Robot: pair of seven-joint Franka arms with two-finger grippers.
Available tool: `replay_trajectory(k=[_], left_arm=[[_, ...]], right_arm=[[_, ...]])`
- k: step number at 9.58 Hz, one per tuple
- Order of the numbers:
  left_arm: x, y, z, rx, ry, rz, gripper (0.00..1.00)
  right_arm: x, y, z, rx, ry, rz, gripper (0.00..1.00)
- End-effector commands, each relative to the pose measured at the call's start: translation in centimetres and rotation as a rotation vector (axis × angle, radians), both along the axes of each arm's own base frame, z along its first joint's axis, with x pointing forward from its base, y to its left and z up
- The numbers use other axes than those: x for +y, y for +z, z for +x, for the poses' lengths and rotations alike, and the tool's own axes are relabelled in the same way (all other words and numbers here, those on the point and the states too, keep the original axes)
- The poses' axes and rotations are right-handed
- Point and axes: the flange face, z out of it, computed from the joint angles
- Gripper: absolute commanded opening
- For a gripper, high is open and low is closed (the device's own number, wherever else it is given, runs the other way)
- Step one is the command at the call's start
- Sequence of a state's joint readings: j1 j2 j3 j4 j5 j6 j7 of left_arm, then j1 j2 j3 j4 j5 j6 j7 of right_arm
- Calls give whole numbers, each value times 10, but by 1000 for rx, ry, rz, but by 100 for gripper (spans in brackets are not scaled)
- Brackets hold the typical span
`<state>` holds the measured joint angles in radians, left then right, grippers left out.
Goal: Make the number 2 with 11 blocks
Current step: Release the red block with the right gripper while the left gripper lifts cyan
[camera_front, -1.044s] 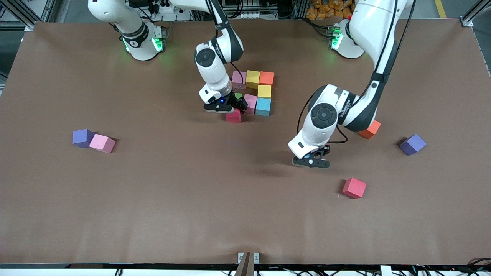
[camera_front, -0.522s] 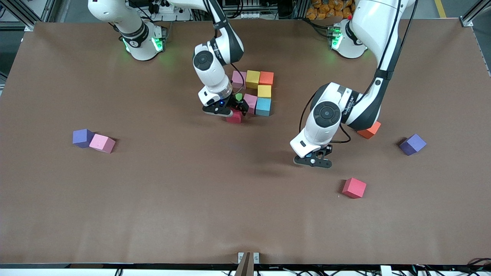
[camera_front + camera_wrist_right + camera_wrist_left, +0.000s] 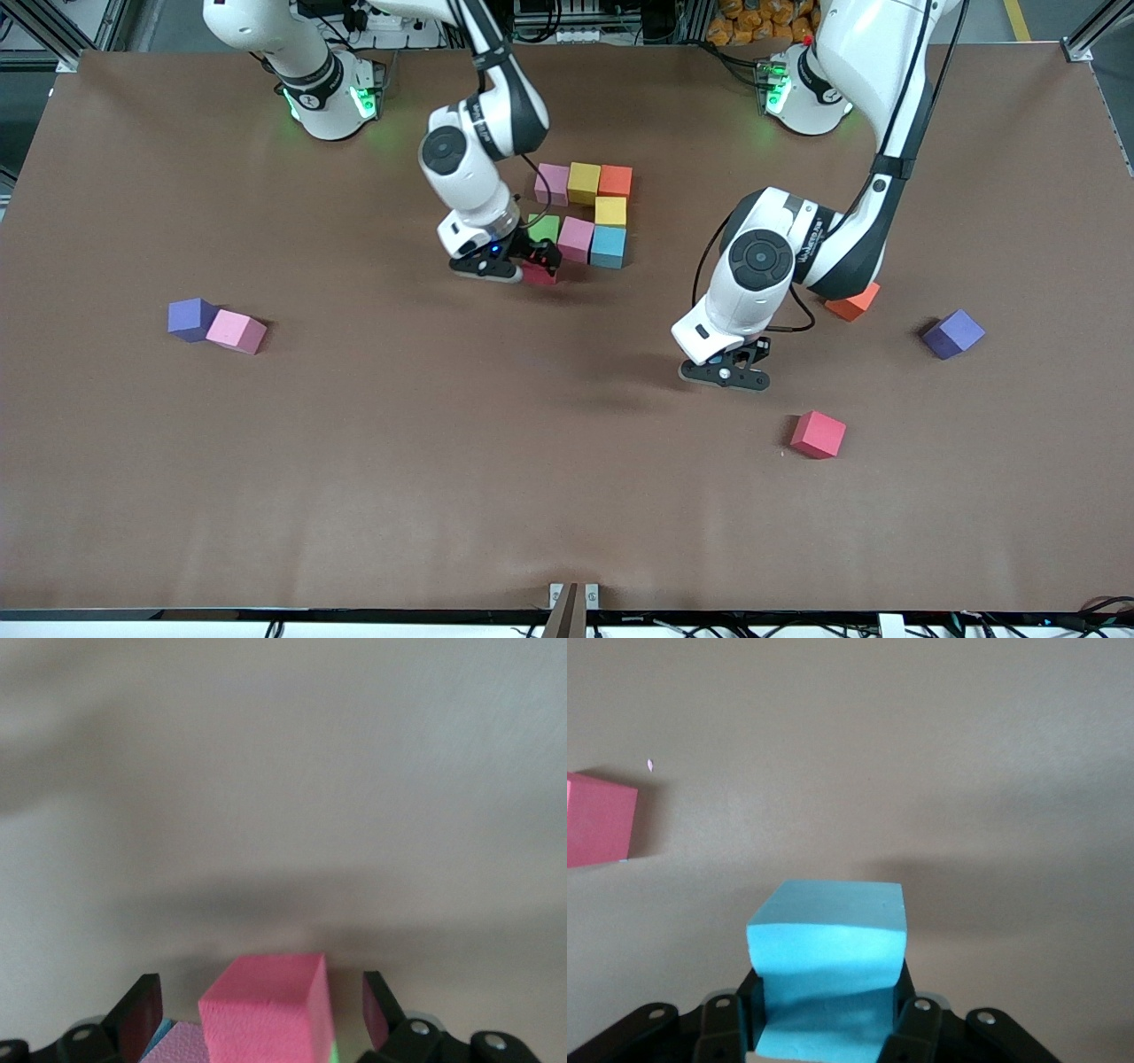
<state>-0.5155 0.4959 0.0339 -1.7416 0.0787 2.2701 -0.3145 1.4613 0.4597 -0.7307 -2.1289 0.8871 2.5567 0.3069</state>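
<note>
Beside the green block (image 3: 544,227), on the edge of the half-built figure that faces the front camera, the right tool (image 3: 518,266) stands low over a red block (image 3: 266,1010), its fingers (image 3: 142,1010) spread apart to either side and not gripping. That block looks just placed. Well apart from the green block, toward the left arm's end of the surface (image 3: 354,461), the left tool (image 3: 725,372) is clamped on a light blue block (image 3: 828,966). Next, I judge, the right arm must clear off so the blue one can go in.
</note>
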Motion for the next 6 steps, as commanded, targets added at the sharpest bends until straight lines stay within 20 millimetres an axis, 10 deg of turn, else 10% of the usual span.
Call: replay_trajectory(k=[1,6], left_arm=[[-13,24,0,-22,-2,-26,0],[-96,35,-15,-20,34,-141,0]], right_arm=[[-55,25,36,-12,108,48,100],[-172,34,99,-22,321,20,100]])
